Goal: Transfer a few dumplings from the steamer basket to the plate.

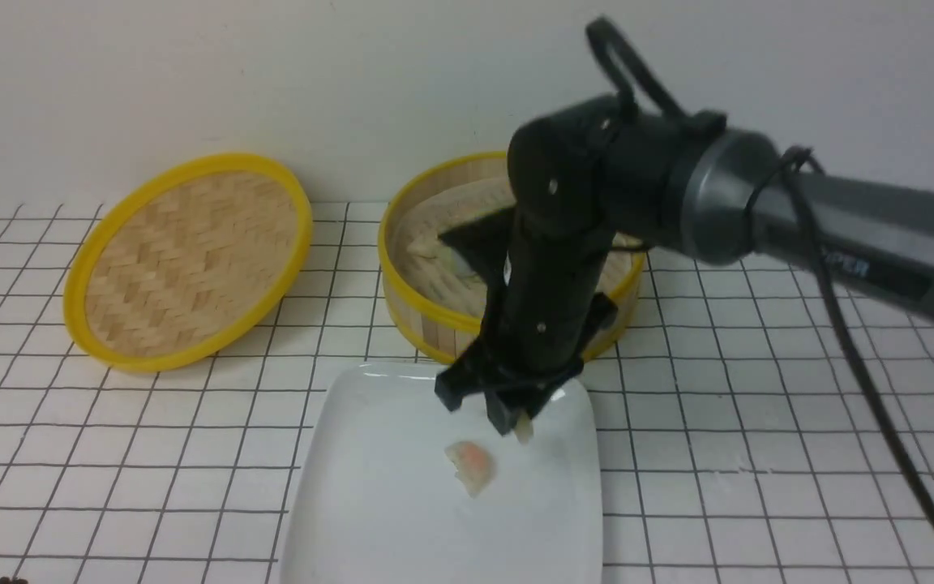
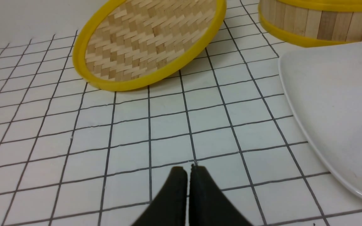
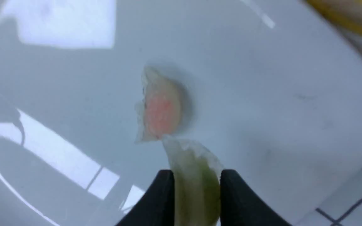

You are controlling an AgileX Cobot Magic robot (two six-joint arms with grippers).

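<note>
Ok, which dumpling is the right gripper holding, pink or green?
The light green dumpling, pinched between the fingers of the right gripper over the plate. The pinkish one lies loose on the plate.

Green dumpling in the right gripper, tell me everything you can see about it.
The green dumpling is small, pale and translucent, with light green filling and a whitish frilled edge. It is pinched between the black tips of the right gripper, its frilled end sticking out past them. It hangs over the white plate, near the pinkish dumpling lying there; whether it touches either is unclear.
</note>
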